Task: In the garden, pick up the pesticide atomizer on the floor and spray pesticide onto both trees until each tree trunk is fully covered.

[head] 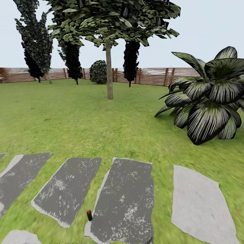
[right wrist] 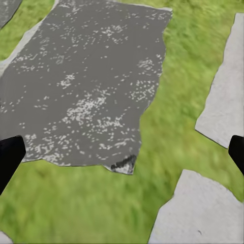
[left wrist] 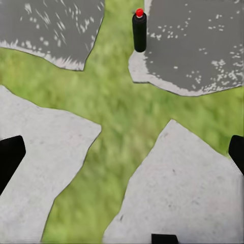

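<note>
One small black atomizer (head: 89,215) with a red cap stands upright on the grass strip at the edge of a dark stepping stone (head: 125,200), low in the head view and close to the robot. The left wrist view shows it (left wrist: 140,31) ahead of the left pincer (left wrist: 122,152), whose dark fingertips (left wrist: 10,157) sit wide apart at the frame's two sides, so that pincer is spread and holds nothing. The right pincer (right wrist: 122,152) is likewise spread, hanging over grass beside the same dark stone (right wrist: 86,81) and a pale stone (right wrist: 201,213).

The step in hand looks like the pickup, barely begun. The left arm seems the better choice, since the can already lies along its line of sight. A good approach would bring the spread fingers down around the can's body, below the red cap, keeping it centred between them so neither finger knocks it over; a thin upright can on grass probably tips easily. Closing slowly should help.

Farther off, across the lawn (head: 78,118), one pale-trunked tree (head: 109,71) stands alone before the slatted wooden fence (head: 152,76), well apart from the can. A big striped-leaf plant (head: 210,98) spreads at the right, and slim dark trees (head: 130,61) line the fence.
</note>
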You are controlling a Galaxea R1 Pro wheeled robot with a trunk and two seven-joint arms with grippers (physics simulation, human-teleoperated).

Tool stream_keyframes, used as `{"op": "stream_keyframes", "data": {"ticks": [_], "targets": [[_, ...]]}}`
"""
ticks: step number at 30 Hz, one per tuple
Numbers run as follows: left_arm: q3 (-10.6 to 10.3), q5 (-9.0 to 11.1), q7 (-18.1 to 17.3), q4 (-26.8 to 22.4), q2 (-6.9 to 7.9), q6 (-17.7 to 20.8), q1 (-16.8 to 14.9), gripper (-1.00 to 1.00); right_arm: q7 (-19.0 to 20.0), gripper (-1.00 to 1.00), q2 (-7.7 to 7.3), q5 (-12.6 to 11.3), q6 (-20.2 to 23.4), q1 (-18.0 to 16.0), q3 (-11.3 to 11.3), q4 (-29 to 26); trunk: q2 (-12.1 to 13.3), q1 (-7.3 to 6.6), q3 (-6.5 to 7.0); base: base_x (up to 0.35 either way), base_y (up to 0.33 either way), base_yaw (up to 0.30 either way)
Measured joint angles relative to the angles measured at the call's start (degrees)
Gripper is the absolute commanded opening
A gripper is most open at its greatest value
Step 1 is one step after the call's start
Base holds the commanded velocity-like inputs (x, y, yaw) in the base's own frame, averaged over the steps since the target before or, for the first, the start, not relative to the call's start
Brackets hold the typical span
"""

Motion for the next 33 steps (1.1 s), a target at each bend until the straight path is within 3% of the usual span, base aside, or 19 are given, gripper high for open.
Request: {"op": "stream_keyframes", "data": {"ticks": [33], "targets": [[0.00,0.00,0.00,-0.18,-0.01,0.00,0.00,1.00,0.00,1.00,0.00,0.00,0.00,0.01,0.04,0.00,0.00,0.00,0.00,0.099,-0.250,0.278]]}}
